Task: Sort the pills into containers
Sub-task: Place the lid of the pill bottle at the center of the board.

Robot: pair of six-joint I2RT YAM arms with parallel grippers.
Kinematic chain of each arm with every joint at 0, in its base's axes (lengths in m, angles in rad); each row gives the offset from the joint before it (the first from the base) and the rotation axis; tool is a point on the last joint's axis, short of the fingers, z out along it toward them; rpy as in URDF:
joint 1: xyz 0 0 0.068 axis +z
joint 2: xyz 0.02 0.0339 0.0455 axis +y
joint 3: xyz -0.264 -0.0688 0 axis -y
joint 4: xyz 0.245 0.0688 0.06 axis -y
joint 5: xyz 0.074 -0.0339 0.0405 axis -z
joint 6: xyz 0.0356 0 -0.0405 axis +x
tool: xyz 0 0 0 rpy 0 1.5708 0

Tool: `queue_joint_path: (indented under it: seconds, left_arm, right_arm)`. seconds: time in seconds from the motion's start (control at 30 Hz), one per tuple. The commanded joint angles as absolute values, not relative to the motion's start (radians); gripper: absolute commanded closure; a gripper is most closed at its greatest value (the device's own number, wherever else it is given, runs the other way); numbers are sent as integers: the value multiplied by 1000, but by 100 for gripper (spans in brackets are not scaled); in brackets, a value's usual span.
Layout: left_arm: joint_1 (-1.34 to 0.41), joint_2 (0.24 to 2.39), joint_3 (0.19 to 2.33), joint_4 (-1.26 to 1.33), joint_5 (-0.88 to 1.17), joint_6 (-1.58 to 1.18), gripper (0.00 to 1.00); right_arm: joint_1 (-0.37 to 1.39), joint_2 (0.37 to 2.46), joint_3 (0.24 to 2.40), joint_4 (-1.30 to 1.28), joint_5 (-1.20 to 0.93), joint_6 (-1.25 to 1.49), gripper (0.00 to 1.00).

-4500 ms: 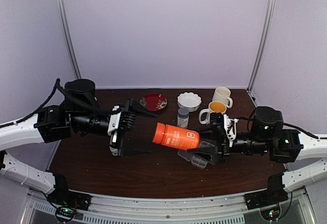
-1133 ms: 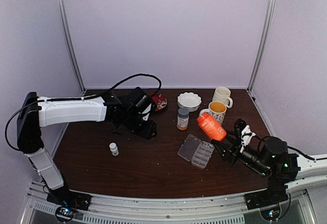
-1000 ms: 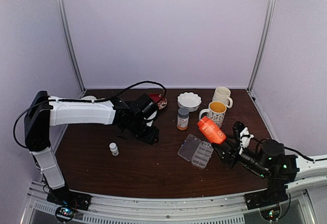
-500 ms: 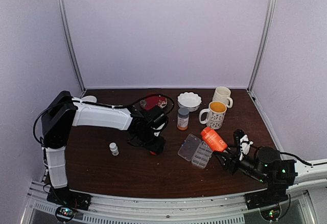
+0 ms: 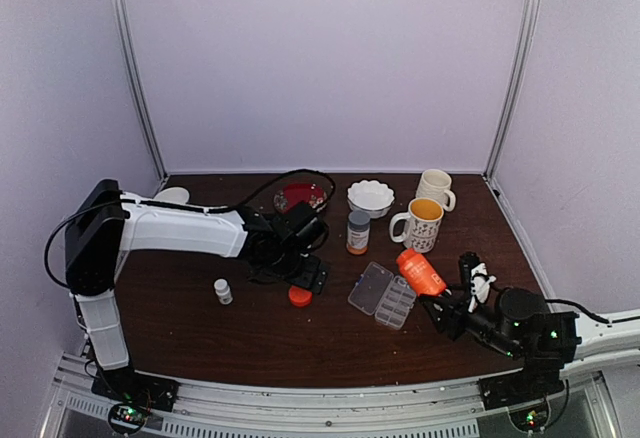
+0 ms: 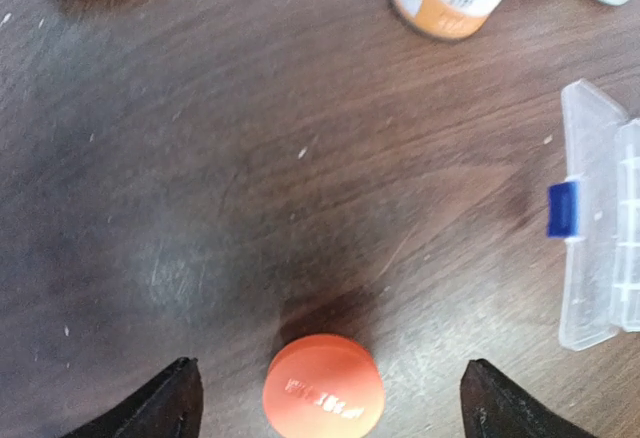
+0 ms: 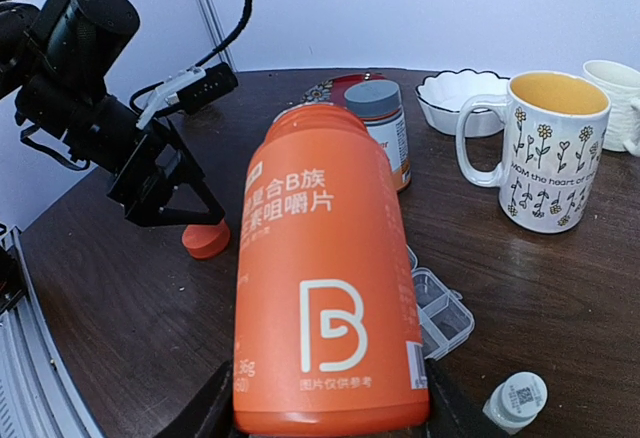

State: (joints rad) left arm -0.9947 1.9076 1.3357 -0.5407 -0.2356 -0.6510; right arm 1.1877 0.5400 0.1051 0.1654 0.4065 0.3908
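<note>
soft even light, slight blur

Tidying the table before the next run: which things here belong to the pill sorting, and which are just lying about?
In use: clear organiser box, orange bottle in the right end effector, loose orange cap.
Lying about: grey-capped amber bottle, small white bottle, flowered mug, white mug, white bowl, red plate.

Bare tabletop (image 5: 300, 343) is left in front of the box (image 5: 383, 295) and to its left, up to an orange cap (image 5: 299, 296) under the spread left tool (image 5: 308, 276). Behind the box, passage is narrowed by a grey-capped bottle (image 5: 358, 231) and a mug (image 5: 422, 223); its right side is crowded by the tilted orange bottle (image 5: 420, 271).
</note>
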Motion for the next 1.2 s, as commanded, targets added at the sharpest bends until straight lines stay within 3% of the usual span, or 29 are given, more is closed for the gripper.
queue_joint_path:
  seconds: [0.0,0.13,0.27,0.63,0.87,1.17]
  left_arm:
    - [-986,1857,1256,-282,-121,-631,11]
    - [-989,1850,1217,-126,13,-574,22]
    - [-989,1893,1276,-126,114,-515,26]
    - [-987,1994,1345,-131,151,-527,27]
    - [-987,2030,1364,-122,180,-544,32]
    - [-988,2110,1439,-155,267,-546,47]
  right_arm:
    - [1183,520,117,171,439,475,100]
    - [1181,505,90,197,434,477,100]
    - [1181,525,103,181,483,465,100]
    - [1182,716,187,184,533,483,100]
    - [1182,662,154,172,580,530,100]
    - [1183,616,129,171,566,529,100]
